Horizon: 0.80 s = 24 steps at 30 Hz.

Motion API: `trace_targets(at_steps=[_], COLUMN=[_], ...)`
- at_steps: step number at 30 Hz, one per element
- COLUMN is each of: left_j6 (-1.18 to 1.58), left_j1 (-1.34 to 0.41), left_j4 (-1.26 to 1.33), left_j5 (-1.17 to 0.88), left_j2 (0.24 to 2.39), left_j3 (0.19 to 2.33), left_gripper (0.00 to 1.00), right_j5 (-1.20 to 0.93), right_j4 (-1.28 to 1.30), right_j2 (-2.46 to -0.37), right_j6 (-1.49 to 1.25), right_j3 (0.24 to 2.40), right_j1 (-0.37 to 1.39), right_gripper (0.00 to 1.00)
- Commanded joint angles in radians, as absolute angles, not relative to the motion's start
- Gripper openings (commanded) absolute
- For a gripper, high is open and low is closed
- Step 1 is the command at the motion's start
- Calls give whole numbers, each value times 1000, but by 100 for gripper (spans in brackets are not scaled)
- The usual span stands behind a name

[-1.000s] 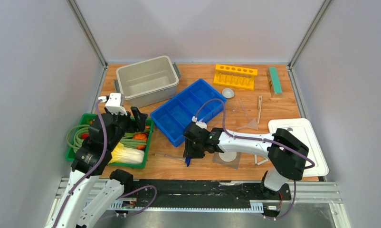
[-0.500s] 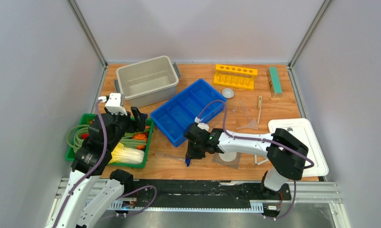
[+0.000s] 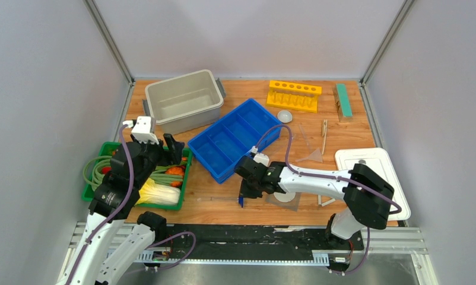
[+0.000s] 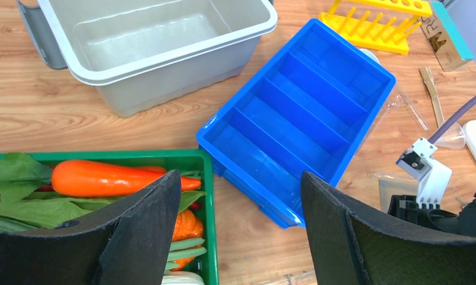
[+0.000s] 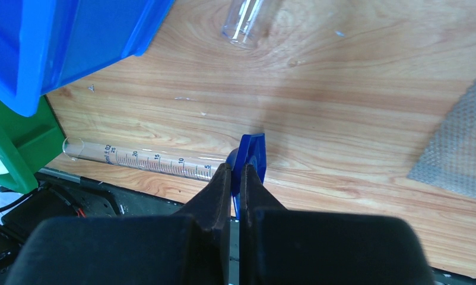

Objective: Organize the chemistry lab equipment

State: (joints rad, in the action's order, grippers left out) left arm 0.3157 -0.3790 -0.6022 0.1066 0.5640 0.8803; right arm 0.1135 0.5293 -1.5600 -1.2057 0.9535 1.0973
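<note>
1. Right pincer, lower centre of its wrist view: jaws closed on the blue foot of the cylinder. The clear graduated barrel runs left from the fingertips, along the desk near its front edge.
2. Surroundings in that view: blue tray upper left; green crate at left, just beside the barrel's open end; clear tube at top; mesh at right, apart from the pincer.
3. Left pincer: jaws wide apart, empty, above the crate's vegetables.
4. Only the right wrist view resolves the barrel's scale. The overhead and left wrist views show the grey bin and yellow rack together at the top of the desk.
</note>
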Motion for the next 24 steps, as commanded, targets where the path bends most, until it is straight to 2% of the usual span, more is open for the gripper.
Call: trace_targets(at_steps=[1, 14, 24], left_j6=[325, 330, 327], left_j1=[-376, -376, -374], left_j4=[-575, -581, -580], left_j5=[92, 104, 101], left_j2=[563, 558, 551], left_j3=[908, 911, 908], left_gripper=[81, 80, 80], right_j5=[187, 345, 494], right_j4=[569, 684, 664], right_j2=[-1479, -1279, -1275], right_j6=[-1250, -1273, -1241], right_j3=[942, 977, 1110], right_j1=[1101, 1097, 910], right_gripper=[0, 0, 0])
